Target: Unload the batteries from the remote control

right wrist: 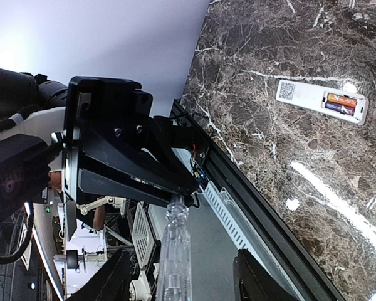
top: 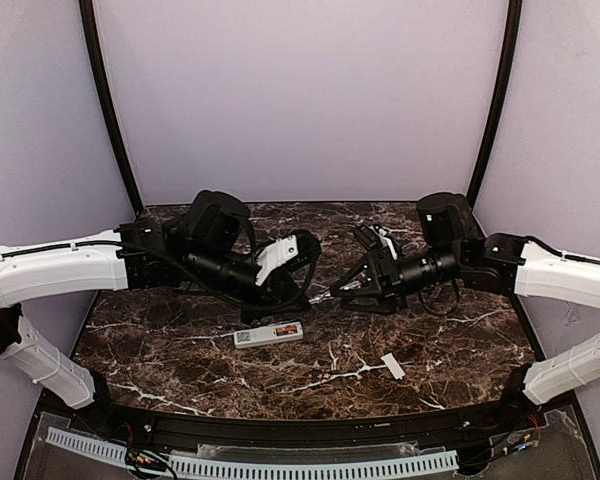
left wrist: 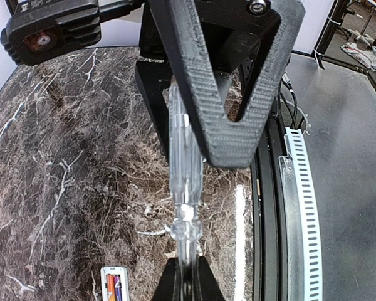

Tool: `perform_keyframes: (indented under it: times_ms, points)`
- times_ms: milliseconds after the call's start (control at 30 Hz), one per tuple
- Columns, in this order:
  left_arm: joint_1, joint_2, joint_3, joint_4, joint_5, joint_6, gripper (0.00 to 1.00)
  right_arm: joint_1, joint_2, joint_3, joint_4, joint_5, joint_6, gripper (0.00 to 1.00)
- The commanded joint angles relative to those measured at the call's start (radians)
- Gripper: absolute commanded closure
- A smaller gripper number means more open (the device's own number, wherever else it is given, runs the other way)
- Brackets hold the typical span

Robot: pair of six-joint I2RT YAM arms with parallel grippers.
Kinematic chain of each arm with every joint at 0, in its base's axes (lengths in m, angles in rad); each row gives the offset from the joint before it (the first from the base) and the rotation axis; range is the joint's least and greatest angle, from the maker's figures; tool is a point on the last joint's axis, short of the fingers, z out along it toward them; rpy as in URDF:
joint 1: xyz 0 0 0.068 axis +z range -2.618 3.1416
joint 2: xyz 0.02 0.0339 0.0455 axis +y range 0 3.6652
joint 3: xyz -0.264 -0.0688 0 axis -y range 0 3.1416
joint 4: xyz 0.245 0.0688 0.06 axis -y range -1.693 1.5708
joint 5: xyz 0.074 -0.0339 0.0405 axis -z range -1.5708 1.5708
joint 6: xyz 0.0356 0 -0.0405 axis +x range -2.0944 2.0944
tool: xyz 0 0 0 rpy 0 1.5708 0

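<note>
The white remote control (top: pixel 269 334) lies back-up on the marble table, its recess open with orange-red batteries (top: pixel 288 329) in it. It also shows in the left wrist view (left wrist: pixel 114 283) and the right wrist view (right wrist: pixel 323 100), batteries (right wrist: pixel 341 103) inside. My left gripper (left wrist: pixel 188 276) is shut on one end of a clear plastic tool (left wrist: pixel 183 188), held in the air above the table behind the remote. My right gripper (right wrist: pixel 178 279) is open, its fingers wide on both sides of the tool's (right wrist: pixel 175 251) other end. The grippers meet tip to tip (top: pixel 325 292).
A small flat white cover piece (top: pixel 392 366) lies on the table right of the remote. A black rail and a white slotted cable duct (top: pixel 280 465) run along the near edge. Pale lavender walls and black posts enclose the back and sides.
</note>
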Motion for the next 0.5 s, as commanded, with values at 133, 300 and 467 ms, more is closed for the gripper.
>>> perform_keyframes:
  times_ms: [133, 300, 467]
  points:
    - [-0.003, -0.008, 0.003, -0.016, 0.027, -0.001, 1.0, 0.005, 0.049, 0.062, -0.036, -0.025, -0.026, 0.46]
    - [-0.004, -0.005, 0.004, -0.017, 0.023, -0.003, 1.0, 0.006, 0.082, 0.082, -0.035, -0.025, -0.025, 0.52]
    - [-0.007, -0.001, 0.006, -0.021, 0.009, -0.003, 1.0, 0.011, 0.103, 0.09, -0.031, -0.02, -0.022, 0.59]
